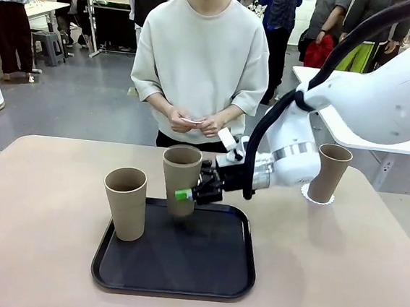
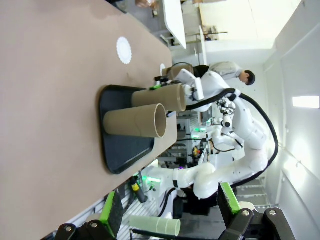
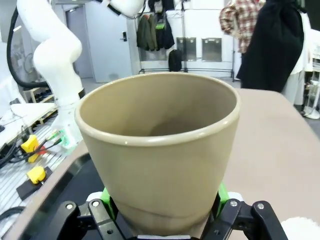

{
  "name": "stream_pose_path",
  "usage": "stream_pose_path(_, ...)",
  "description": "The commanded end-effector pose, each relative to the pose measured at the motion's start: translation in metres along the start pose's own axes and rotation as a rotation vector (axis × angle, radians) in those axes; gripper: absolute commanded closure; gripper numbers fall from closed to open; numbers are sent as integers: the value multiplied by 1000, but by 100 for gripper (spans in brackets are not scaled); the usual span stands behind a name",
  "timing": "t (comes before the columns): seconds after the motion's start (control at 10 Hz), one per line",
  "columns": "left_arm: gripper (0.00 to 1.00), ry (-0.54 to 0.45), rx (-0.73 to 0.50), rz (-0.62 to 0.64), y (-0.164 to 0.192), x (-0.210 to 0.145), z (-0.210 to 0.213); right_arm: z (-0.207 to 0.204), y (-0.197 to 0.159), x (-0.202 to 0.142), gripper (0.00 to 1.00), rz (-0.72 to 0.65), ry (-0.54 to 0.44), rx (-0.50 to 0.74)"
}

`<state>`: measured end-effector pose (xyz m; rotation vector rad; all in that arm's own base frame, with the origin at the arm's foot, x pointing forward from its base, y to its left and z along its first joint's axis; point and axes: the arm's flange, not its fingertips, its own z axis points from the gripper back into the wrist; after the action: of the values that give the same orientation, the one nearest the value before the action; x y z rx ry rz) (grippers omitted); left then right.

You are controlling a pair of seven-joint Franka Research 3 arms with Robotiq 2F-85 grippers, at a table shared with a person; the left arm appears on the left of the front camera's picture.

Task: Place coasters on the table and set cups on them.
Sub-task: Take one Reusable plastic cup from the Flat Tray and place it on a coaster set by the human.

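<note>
Right gripper [image 1: 187, 192] clenched on a tan cup [image 1: 181, 167] (a little below its middle) at the tray's [image 1: 180, 260] far edge; gripped so low, it might tilt or slip.

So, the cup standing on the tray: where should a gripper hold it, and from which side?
Probably the wall of the standing cup, around mid-height, coming in level from the robot's left. It is upright and tapered, at the left edge of the tray, while the held cup in the right gripper is close on its right. The left gripper is open.
</note>
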<state>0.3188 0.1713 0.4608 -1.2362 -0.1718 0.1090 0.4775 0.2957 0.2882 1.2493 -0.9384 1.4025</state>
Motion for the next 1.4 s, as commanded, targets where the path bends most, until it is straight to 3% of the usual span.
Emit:
stream_pose_path(0.0, 0, -5, -13, -10, -2, -1, 1, 12, 17, 69, 100, -2, 21, -115)
stream_pose_path(0.3, 0, -5, -13, -10, -2, -1, 1, 26, 1, 117, 100, -11, 20, -172)
stream_pose_path(0.4, 0, -5, -13, -10, -2, -1, 1, 27, 0, 121, 100, -42, 52, -193)
stream_pose_path(0.7, 0, -5, -13, -10, -2, -1, 1, 34, 6, 126, 100, 20, 22, -155)
stream_pose_path(0.8, 0, -5, -13, -10, -2, -1, 1, 35, 4, 128, 16, 3, 31, -173)
stream_pose_path(1.1, 0, -5, -13, -10, -2, -1, 1, 58, -72, 125, 16, -51, -105, -144)
stream_pose_path(1.3, 0, -5, -13, -10, -2, -1, 1, 60, -106, 106, 16, -67, -108, -79)
